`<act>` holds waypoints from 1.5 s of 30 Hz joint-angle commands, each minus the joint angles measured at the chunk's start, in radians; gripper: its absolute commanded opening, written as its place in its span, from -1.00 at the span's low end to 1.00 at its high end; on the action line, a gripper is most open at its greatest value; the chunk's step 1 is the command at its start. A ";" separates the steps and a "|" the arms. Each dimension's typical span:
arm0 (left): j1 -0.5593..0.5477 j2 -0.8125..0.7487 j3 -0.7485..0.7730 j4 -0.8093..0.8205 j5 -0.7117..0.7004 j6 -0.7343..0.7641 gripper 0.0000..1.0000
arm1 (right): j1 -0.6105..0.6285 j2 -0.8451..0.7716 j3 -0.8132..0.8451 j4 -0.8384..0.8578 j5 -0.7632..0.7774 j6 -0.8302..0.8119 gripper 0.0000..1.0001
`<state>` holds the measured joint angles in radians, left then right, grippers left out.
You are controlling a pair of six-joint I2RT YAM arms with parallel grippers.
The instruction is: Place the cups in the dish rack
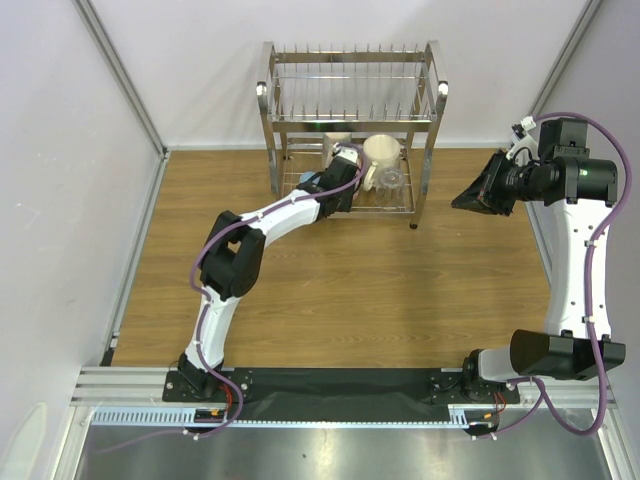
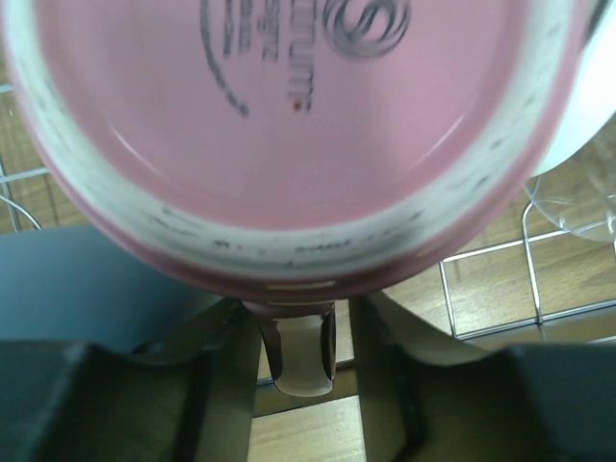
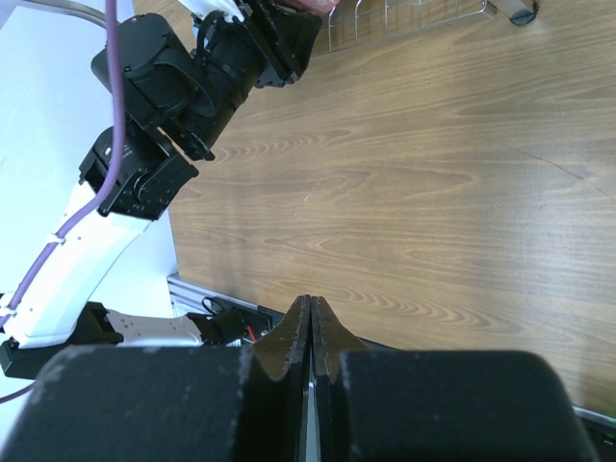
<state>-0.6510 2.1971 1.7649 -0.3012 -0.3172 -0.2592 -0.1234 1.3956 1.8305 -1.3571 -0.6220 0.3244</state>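
View from top: left gripper (image 1: 345, 185) inside dish rack (image 1: 350, 57) lower tier, beside taller cream mug (image 1: 381, 152) and clear glass tumbler (image 1: 392, 180). Left wrist: fingers (image 2: 385, 366) open around pink mug (image 2: 289, 106) handle. Right wrist: right gripper (image 3: 310, 318) closed, empty, above table (image 3: 433, 192).

You have one dish rack (image 1: 350, 58) in view and five cups in all. That makes two cream ones, a cream mug (image 1: 337, 141) and a taller cream mug (image 1: 383, 155), plus one clear glass tumbler (image 1: 392, 181), one light blue cup (image 1: 308, 180) and one pink mug (image 2: 289, 115). You also have two arms, the left arm (image 1: 290, 212) and the right arm (image 1: 575, 250).
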 commanded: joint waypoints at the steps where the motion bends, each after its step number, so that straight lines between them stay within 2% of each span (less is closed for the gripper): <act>1: 0.007 -0.060 -0.007 0.013 0.003 -0.005 -0.02 | 0.004 -0.001 0.007 -0.160 -0.019 -0.007 -0.92; 4: 0.005 -0.068 -0.004 0.007 0.009 0.000 0.11 | 0.004 0.000 0.007 -0.158 -0.019 -0.008 -0.92; 19: -0.018 -0.152 -0.019 -0.045 0.059 -0.005 0.12 | 0.002 0.014 0.029 -0.160 -0.044 -0.033 -0.90; 25: -0.021 -0.244 -0.068 -0.070 0.081 -0.037 0.15 | 0.013 0.011 0.036 -0.158 -0.042 -0.039 -0.89; 34: -0.052 -0.490 -0.269 -0.038 0.191 -0.132 0.22 | 0.077 -0.035 -0.017 -0.134 -0.054 -0.019 -0.88; 40: -0.058 -0.716 -0.536 0.011 0.251 -0.264 0.29 | 0.151 -0.090 -0.126 -0.097 -0.064 0.002 -0.87; 45: -0.056 -0.919 -0.712 0.053 0.253 -0.388 0.43 | 0.200 -0.135 -0.200 -0.079 -0.047 0.007 -0.86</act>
<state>-0.7086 1.4029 1.1191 -0.3088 -0.0917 -0.5274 0.0513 1.3029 1.6508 -1.3560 -0.6636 0.3244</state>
